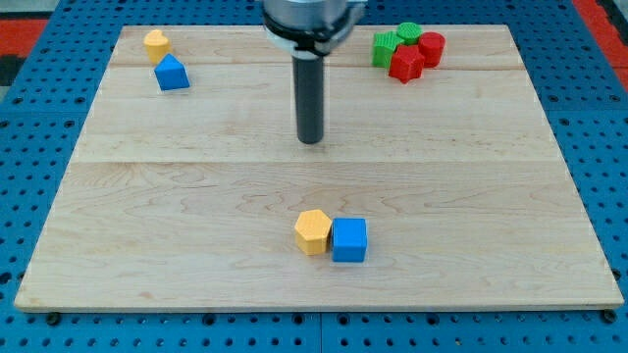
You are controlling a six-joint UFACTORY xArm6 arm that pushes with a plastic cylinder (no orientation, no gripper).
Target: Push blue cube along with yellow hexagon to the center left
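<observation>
Approach step: my tip (310, 140) stands well behind the blue cube (349, 240), touching nothing; the end effector has no jaws. Yellow hexagon (313, 232) touches the cube's left. Next: circle to the cube's right side.

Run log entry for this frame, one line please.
my tip: mid-board, touching nothing | blue cube beside yellow hexagon, bottom centre | push: not begun

Open board left of yellow hexagon (312, 231); blue cube (349, 240) seemingly touching.
</observation>
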